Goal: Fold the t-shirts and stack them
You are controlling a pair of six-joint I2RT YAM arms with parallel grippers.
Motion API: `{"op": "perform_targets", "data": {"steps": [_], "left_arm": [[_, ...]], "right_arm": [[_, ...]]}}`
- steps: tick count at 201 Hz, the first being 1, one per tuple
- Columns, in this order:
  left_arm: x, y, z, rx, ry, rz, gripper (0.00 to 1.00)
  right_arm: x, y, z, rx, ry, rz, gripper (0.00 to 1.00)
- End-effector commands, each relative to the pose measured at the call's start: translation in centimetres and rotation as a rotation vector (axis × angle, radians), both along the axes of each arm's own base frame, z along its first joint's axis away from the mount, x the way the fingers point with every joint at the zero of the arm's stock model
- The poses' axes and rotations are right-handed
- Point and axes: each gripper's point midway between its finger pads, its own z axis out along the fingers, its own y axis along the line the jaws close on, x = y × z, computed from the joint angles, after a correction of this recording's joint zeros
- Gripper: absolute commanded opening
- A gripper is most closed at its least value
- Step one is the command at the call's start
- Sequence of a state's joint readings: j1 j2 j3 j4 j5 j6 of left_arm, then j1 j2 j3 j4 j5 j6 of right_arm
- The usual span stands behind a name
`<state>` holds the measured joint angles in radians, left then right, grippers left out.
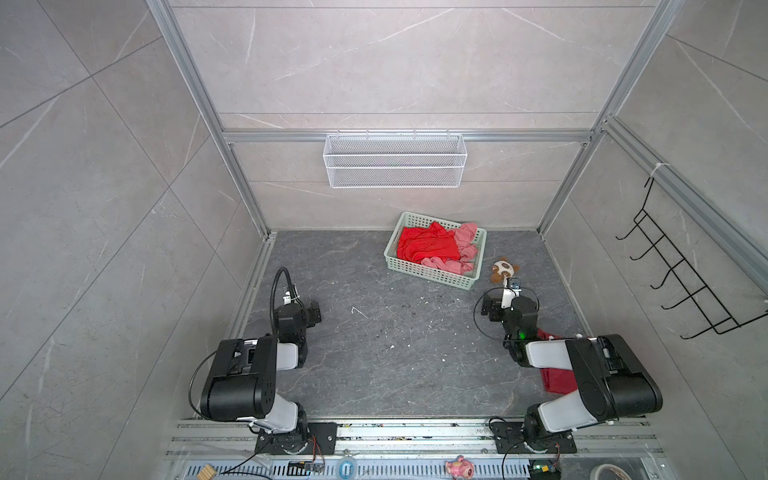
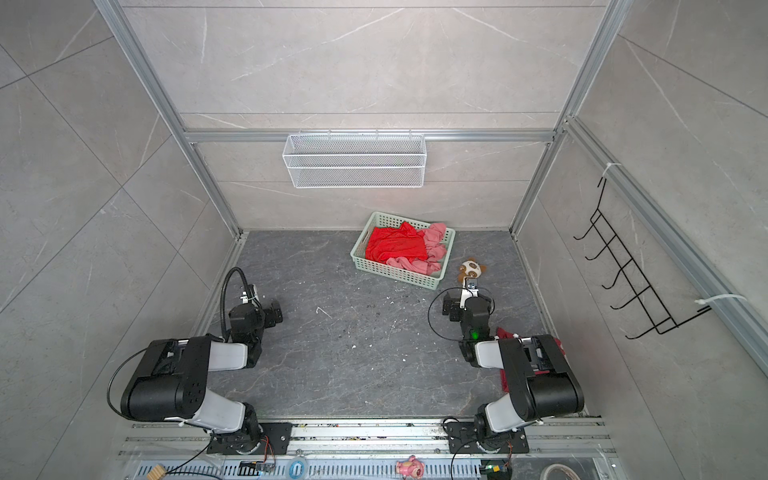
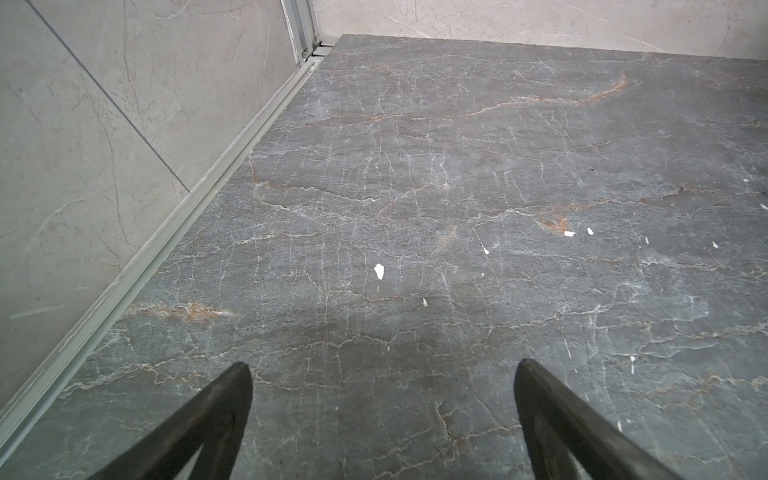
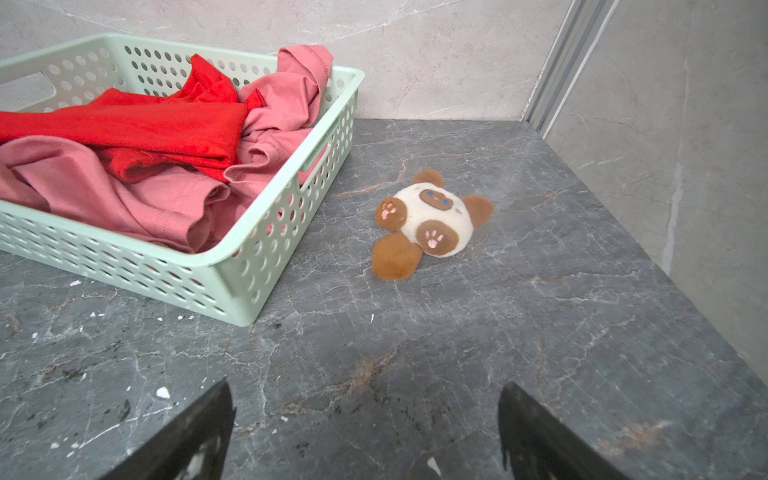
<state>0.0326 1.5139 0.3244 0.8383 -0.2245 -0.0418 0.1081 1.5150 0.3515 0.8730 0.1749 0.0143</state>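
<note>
A bright red t-shirt (image 1: pixel 424 245) (image 4: pixel 137 124) lies crumpled in the mint-green basket (image 1: pixel 432 276) at the back of the table. Salmon-pink t-shirts (image 1: pixel 464 248) (image 4: pixel 124 195) are bunched beside and under it. In both top views a darker crimson t-shirt (image 1: pixel 557 380) (image 2: pixel 504 376) lies on the table at the right, mostly hidden under my right arm. My left gripper (image 3: pixel 382 370) is open over bare table near the left wall. My right gripper (image 4: pixel 365 388) is open above bare table, short of the basket's near corner (image 4: pixel 232 266), with nothing between its fingers.
A brown-and-white plush toy (image 1: pixel 503 270) (image 4: pixel 428 220) lies just right of the basket. A white wire basket (image 1: pixel 395 160) hangs on the back wall and a black hook rack (image 1: pixel 685 282) on the right wall. An aluminium rail (image 3: pixel 166 237) runs along the table's left edge.
</note>
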Motion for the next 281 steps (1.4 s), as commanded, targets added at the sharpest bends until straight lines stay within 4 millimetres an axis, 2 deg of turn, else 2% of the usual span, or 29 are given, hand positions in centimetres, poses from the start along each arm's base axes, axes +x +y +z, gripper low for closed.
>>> {"op": "perform_targets", "data": {"steps": [1, 40, 54, 75, 92, 118, 131, 142, 159, 174, 194, 224, 235, 248, 266, 281], "left_arm": [[1.1, -0.2, 2.0, -0.004, -0.073, -0.011, 1.00], [1.0, -0.3, 2.1, -0.004, -0.077, -0.012, 1.00], [1.4, -0.5, 2.8, -0.001, -0.072, -0.031, 1.00], [1.7, -1.0, 5.3, -0.011, -0.015, -0.060, 1.00], [1.6, -0.9, 8.0, -0.080, 0.018, -0.019, 1.00], [1.0, -3.3, 11.1, -0.232, 0.043, -0.037, 1.00], [0.7, -5.6, 12.7, -0.289, 0.021, -0.067, 1.00], [0.4, -8.0, 14.0, -0.360, -0.005, -0.107, 1.00], [-0.2, -12.9, 15.5, -0.520, -0.027, -0.203, 1.00], [-1.0, -17.9, 16.5, -0.611, -0.022, -0.306, 1.00], [-2.5, -23.8, 17.5, -0.662, -0.017, -0.413, 1.00], [-4.5, -29.8, 17.5, -0.754, 0.041, -0.544, 1.00], [-5.0, -31.2, 18.0, -0.755, 0.041, -0.619, 1.00], [-5.3, -31.6, 18.6, -0.750, 0.013, -0.654, 1.00], [-5.7, -31.7, 19.0, -0.808, -0.042, -0.680, 1.00], [-5.2, -30.6, 17.8, -0.810, -0.006, -0.589, 1.00]], "right_arm": [[0.1, 0.2, 0.4, 0.004, -0.019, 0.001, 0.99], [0.1, 0.2, 0.5, 0.004, -0.020, 0.001, 1.00], [0.4, 0.6, 1.0, 0.004, -0.024, 0.027, 1.00], [0.9, 1.8, 1.9, -0.007, 0.089, 0.092, 0.99], [1.2, 2.9, 3.8, -0.013, 0.125, 0.119, 1.00], [0.3, 6.2, 6.9, 0.025, 0.093, 0.193, 0.99], [-0.4, 7.5, 8.1, 0.059, 0.110, 0.206, 1.00], [-1.2, 8.7, 8.9, 0.157, 0.178, 0.212, 1.00], [-2.4, 11.4, 9.5, 0.289, 0.284, 0.264, 1.00], [-3.6, 14.4, 10.5, 0.438, 0.271, 0.333, 0.99], [-4.9, 17.2, 11.6, 0.589, 0.248, 0.364, 1.00], [-7.3, 21.4, 12.3, 0.677, 0.268, 0.440, 1.00], [-8.4, 22.9, 12.2, 0.722, 0.292, 0.460, 1.00], [-9.5, 24.5, 12.5, 0.761, 0.295, 0.534, 1.00], [-9.7, 24.3, 13.5, 0.794, 0.252, 0.540, 1.00], [-9.4, 23.3, 12.5, 0.785, 0.299, 0.445, 0.99]]}}
